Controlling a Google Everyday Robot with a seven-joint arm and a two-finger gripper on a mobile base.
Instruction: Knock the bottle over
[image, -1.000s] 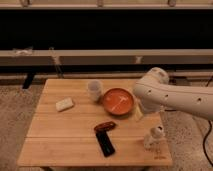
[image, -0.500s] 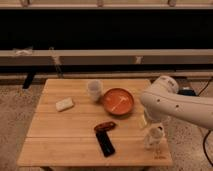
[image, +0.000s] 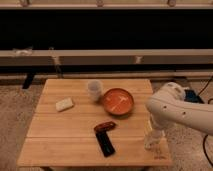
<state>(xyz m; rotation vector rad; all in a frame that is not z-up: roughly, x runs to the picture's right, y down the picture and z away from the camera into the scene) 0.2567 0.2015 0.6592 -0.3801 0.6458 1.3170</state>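
The small pale bottle (image: 150, 144) stands upright near the front right corner of the wooden table (image: 60, 135). My white arm reaches in from the right, and its gripper (image: 154, 133) hangs right over the bottle, at or touching its top. The cap is hidden by the gripper. The capless whitish cup (image: 94, 90) stands at the back middle of the table, far from the gripper.
An orange bowl (image: 118, 101) sits right of the cup. A white sponge-like block (image: 64, 104) lies at the left. A reddish-brown packet (image: 104, 127) and a black flat object (image: 105, 145) lie at the front middle. The table's right edge is close to the bottle.
The arm has moved forward from beside the orange bowl to the front right corner. The gripper now sits over the bottle, which still stands.
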